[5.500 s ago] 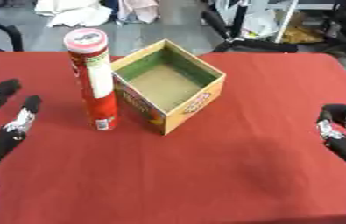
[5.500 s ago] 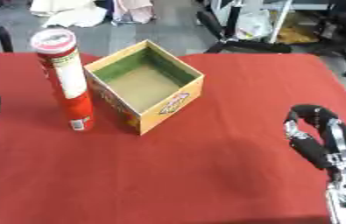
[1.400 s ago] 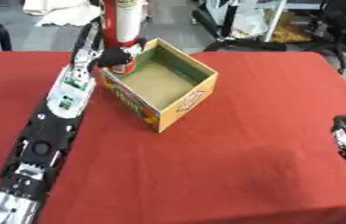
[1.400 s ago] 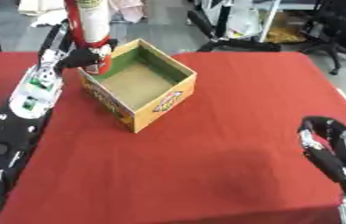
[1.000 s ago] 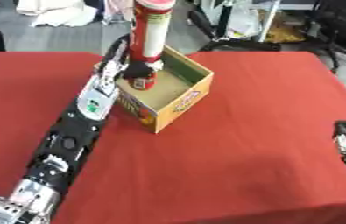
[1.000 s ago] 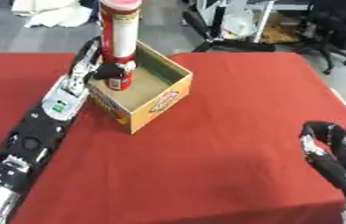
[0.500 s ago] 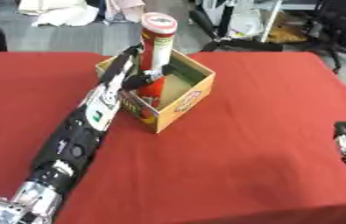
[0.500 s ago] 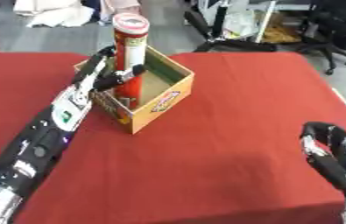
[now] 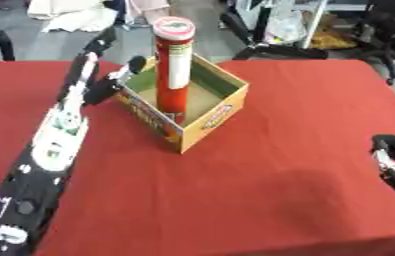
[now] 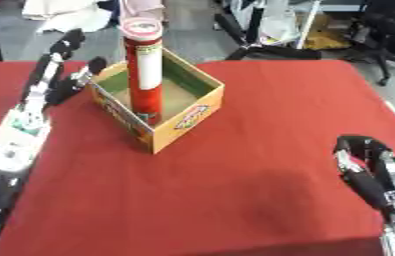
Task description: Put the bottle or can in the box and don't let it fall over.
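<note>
A tall red can (image 9: 173, 70) with a pale lid stands upright inside the open cardboard box (image 9: 214, 113) on the red table. My left hand (image 9: 98, 75) is open just left of the box, its fingers straight and spread, apart from the can. My right hand (image 10: 365, 166) rests near the lower right edge with curled fingers, holding nothing.
The red tablecloth (image 9: 270, 185) spreads wide in front of and to the right of the box. Beyond the table's far edge stand office chairs (image 9: 382, 30) and white cloth (image 9: 60, 15) on the floor.
My left hand has let go of the can and drawn back to the left of the box. The can now stands free in the box. The right hand has not moved.
</note>
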{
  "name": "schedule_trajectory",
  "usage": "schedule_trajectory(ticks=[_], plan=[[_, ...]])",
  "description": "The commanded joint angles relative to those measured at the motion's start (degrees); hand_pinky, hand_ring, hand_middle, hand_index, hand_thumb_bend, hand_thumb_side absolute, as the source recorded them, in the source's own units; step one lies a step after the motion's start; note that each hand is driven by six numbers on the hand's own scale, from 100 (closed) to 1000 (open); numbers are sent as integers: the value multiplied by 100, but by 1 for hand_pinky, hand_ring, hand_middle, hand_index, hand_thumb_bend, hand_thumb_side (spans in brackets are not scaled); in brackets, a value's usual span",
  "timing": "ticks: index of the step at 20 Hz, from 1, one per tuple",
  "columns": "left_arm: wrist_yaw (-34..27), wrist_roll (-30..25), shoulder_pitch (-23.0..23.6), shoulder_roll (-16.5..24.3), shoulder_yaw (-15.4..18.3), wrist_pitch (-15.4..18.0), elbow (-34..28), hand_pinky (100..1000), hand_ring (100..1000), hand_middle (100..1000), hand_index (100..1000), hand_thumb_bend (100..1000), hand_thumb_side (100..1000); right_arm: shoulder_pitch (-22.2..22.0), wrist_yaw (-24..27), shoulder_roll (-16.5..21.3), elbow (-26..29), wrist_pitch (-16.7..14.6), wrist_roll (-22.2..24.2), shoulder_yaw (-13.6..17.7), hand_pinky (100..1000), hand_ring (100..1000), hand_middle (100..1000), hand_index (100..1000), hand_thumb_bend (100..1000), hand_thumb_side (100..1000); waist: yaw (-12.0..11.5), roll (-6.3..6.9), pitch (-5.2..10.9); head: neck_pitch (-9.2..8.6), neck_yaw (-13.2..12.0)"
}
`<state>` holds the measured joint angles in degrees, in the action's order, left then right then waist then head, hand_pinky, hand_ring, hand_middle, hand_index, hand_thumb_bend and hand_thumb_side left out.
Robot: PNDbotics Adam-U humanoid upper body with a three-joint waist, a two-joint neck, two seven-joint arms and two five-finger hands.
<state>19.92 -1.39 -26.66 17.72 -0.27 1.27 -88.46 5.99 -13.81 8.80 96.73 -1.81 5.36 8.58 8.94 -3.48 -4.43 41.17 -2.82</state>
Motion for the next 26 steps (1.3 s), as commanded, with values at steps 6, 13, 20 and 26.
schedule_trajectory(ticks=[6, 13, 20, 26], plan=[[-505, -51, 1570, 41, 679, -161, -1688, 976, 934, 864, 994, 509, 818, 90, 40, 117, 141, 21, -10, 72, 896, 789, 738, 687, 100, 473, -162, 55, 11, -97, 105], [-725, -184, 1998, -452, 1084, -242, -1860, 978, 924, 849, 986, 460, 811, 64, 59, 88, 164, 32, -3, 87, 896, 789, 738, 690, 100, 477, -235, 44, 41, 77, -84], [-782, -250, 2028, -500, 1098, -255, -1804, 979, 923, 846, 985, 435, 808, 31, 53, 84, 158, 42, 29, 80, 896, 790, 739, 690, 100, 483, -248, 49, 73, 242, -351], [-800, -294, 2023, -511, 1084, -248, -1793, 980, 923, 846, 985, 424, 809, 16, 42, 86, 156, 53, 30, 92, 896, 790, 739, 689, 100, 486, -253, 53, 78, 293, -348]])
